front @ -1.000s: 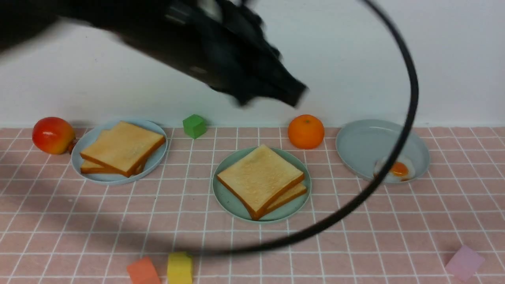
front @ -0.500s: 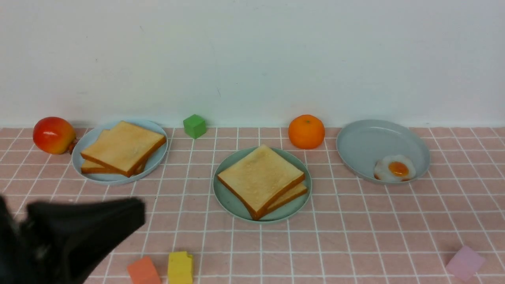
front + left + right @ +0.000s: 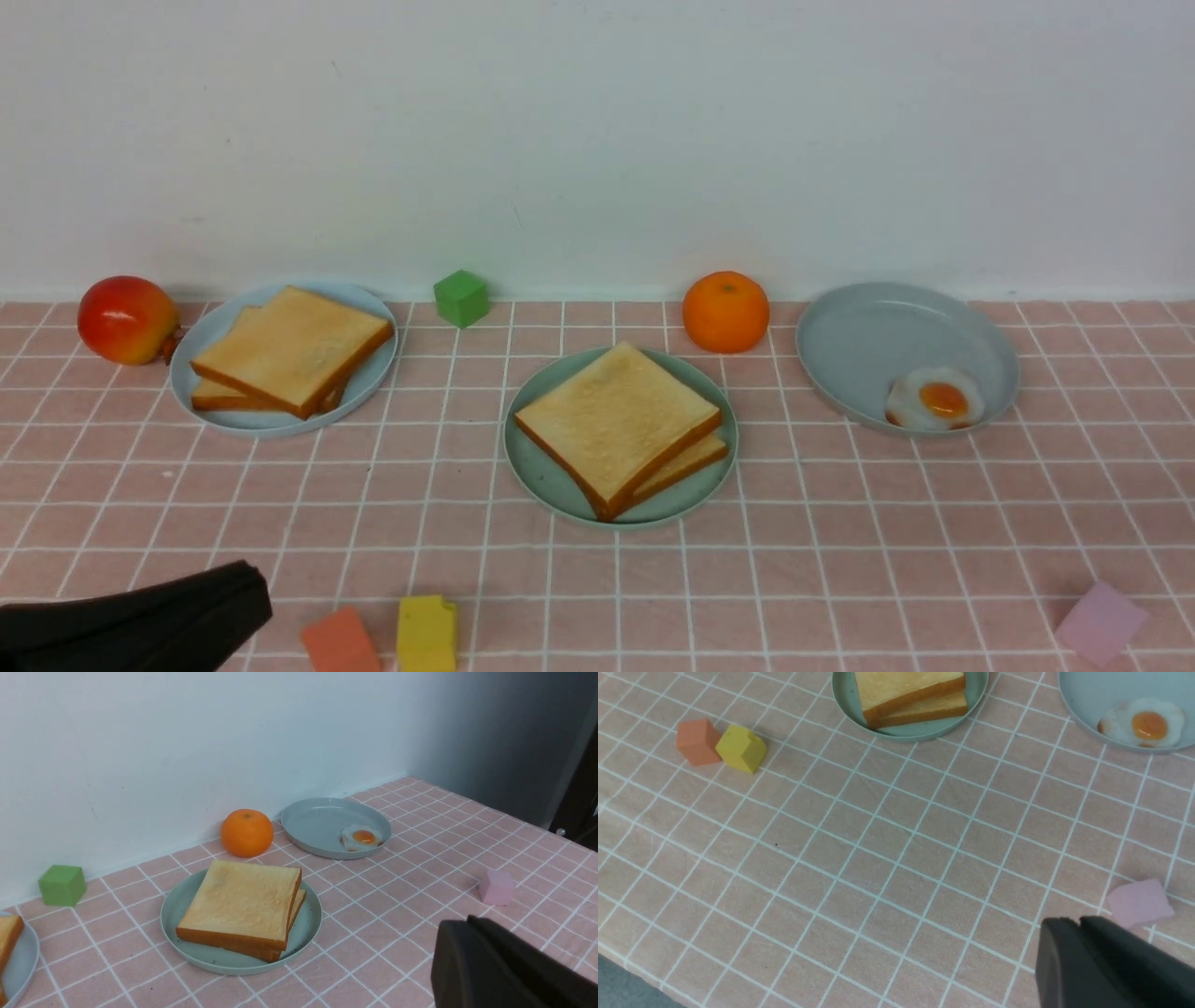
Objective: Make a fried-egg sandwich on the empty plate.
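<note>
The left gripper is seen as a matte black, wedge-shaped body with rounded edges. The right gripper is made of the same black, smooth-surfaced material.

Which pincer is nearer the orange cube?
Left. The left pincer sits beside the orange cube at the near edge; the right pincer is near the pink cube, far across.
</note>
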Action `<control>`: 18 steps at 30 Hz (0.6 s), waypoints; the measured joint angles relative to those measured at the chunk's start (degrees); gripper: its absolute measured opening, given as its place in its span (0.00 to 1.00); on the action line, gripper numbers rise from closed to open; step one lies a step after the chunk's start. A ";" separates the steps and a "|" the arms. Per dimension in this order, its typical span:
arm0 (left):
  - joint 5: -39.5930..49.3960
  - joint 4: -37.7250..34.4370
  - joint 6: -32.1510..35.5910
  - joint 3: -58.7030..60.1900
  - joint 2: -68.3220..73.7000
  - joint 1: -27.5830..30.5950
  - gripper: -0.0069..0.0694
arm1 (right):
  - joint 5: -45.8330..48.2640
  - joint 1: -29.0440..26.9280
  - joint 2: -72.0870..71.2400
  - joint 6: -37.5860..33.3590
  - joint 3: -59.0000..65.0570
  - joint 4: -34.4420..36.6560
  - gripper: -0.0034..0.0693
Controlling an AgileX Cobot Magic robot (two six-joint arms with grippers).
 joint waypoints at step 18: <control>-0.06 0.00 0.00 0.00 0.00 0.00 0.07 | -9.98 -28.96 -19.02 -0.31 14.49 -2.51 0.17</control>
